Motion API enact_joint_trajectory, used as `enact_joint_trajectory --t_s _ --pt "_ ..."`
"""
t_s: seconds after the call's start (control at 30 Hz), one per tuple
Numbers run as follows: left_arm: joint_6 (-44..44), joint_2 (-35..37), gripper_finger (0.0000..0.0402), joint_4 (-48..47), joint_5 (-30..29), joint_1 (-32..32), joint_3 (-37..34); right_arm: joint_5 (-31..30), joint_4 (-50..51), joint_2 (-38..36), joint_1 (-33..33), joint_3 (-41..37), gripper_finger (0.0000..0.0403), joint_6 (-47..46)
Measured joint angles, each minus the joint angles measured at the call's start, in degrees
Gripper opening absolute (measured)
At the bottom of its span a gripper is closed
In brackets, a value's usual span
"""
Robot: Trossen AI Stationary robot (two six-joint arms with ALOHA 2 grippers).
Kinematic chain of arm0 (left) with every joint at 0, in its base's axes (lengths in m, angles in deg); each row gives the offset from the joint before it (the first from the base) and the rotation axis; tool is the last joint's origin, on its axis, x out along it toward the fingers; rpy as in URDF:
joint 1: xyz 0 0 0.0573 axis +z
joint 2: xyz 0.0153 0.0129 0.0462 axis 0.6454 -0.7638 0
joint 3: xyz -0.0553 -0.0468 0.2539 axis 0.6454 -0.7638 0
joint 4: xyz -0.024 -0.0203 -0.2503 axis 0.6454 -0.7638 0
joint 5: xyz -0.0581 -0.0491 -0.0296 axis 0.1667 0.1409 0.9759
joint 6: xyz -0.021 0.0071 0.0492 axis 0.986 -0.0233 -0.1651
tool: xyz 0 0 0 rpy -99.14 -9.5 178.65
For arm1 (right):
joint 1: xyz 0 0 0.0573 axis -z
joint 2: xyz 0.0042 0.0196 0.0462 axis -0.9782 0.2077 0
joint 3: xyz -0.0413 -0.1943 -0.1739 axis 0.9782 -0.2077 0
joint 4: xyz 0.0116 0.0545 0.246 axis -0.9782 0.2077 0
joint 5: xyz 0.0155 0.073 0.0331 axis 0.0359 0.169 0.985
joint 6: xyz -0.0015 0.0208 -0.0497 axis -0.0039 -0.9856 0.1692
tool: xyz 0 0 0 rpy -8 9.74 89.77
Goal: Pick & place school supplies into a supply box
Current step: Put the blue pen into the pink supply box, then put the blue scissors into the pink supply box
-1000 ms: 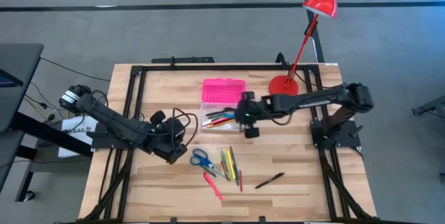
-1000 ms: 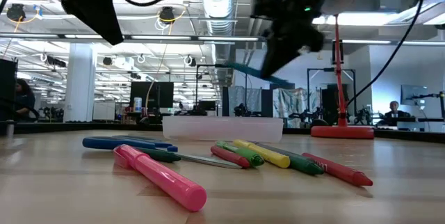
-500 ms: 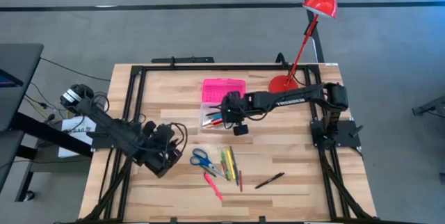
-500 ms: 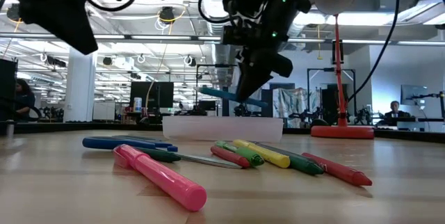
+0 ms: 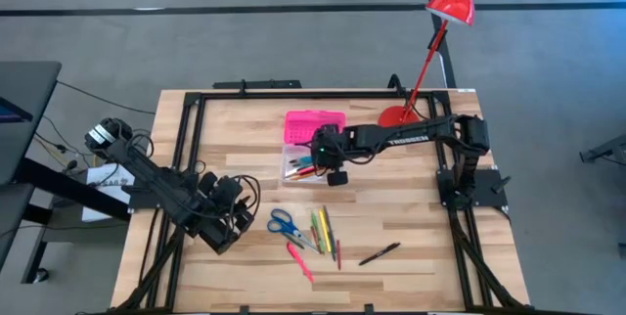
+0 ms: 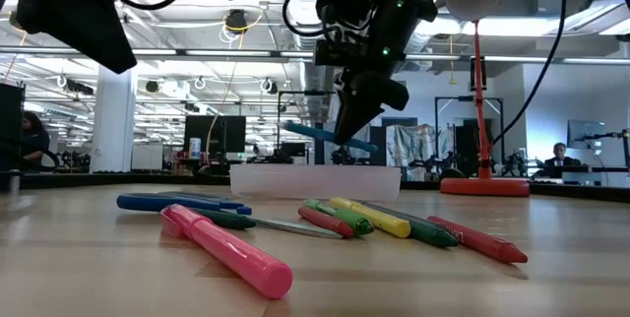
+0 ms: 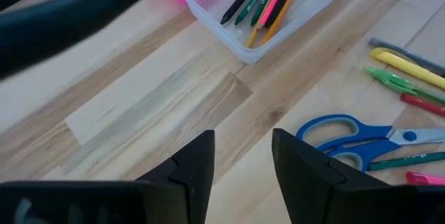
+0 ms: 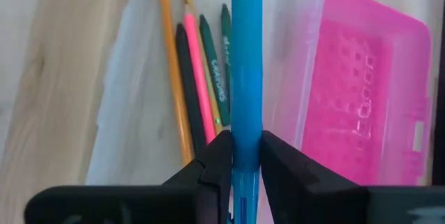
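Supply box (image 5: pixel 311 149) sits open on the table (image 5: pixel 421 266), clear base beside its pink lid (image 8: pixel 361 85), several pens already inside. Directly above it the right gripper (image 8: pixel 245 156) is clamped on a blue marker (image 8: pixel 247 64), seemingly just clear of the base. Scissors (image 7: pixel 361 137) and loose markers (image 6: pixel 369 217) lie nearer. The left gripper (image 7: pixel 240 158) hovers close by, fingers apart, empty.

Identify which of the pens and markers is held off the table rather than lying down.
The blue marker, between the right gripper's fingers above the supply box; all others lie flat.
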Motion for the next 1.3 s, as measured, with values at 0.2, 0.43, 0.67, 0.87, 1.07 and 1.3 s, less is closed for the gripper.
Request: enact_joint_trajectory --t_s 0.2,0.43,0.67,0.87,1.07,1.3 --pt "0.0 0.0 0.0139 0.0 0.0 0.0 0.0 0.5 -2.7 -0.1 0.0 0.0 0.0063 0.0" --pt "0.1 0.0 0.0139 0.2 0.0 0.0 0.0 2.6 -4.0 -0.1 0.0 0.0 0.0063 -1.2" --pt "0.4 0.0 0.0139 0.2 0.0 0.0 0.0 2.9 -4.4 -0.1 0.1 0.0 0.0064 -3.0" --pt "0.6 0.0 0.0139 0.2 0.0 0.0 0.0 4.3 -4.3 -0.1 0.2 0.0 0.0081 -4.1" --pt "0.6 0.0 0.0139 0.6 0.1 0.0 0.0 4.3 -3.9 -0.1 0.0 0.0 0.0124 -4.3" --pt "-2.7 0.0 0.0139 3.3 0.0 0.0 0.0 4.5 -2.9 -5.0 -1.7 0.0 0.0146 -6.2"
